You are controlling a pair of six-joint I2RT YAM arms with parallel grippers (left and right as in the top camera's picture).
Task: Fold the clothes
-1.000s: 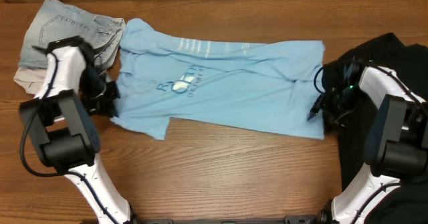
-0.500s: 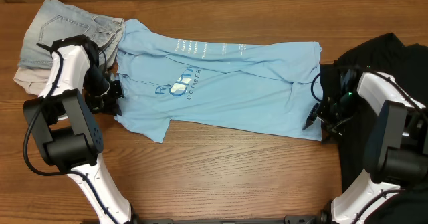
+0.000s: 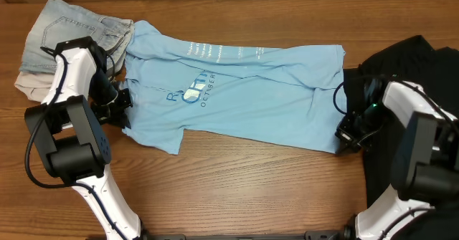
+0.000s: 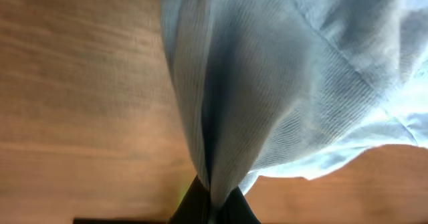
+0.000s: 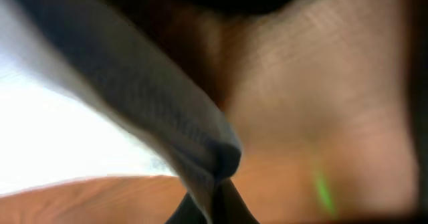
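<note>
Between both grippers, blue T-shirt (image 3: 244, 97) lies spread flat on table (image 3: 237, 190), print up. L gripper (image 3: 120, 105) clamped on shirt's near edge; R gripper (image 3: 344, 136) clamped on opp. corner. Fabric pinched tight in both wrist views. Black T-shirt (image 3: 401, 57) just behind R gripper; denim shorts (image 3: 64, 29) beyond L gripper.

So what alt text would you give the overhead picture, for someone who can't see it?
A sky-blue T-shirt lies spread across a wooden table, pinched at opposite ends by the left pincer and the right pincer. Some pale denim sits beside its left end, a black T-shirt beside its right.
</note>
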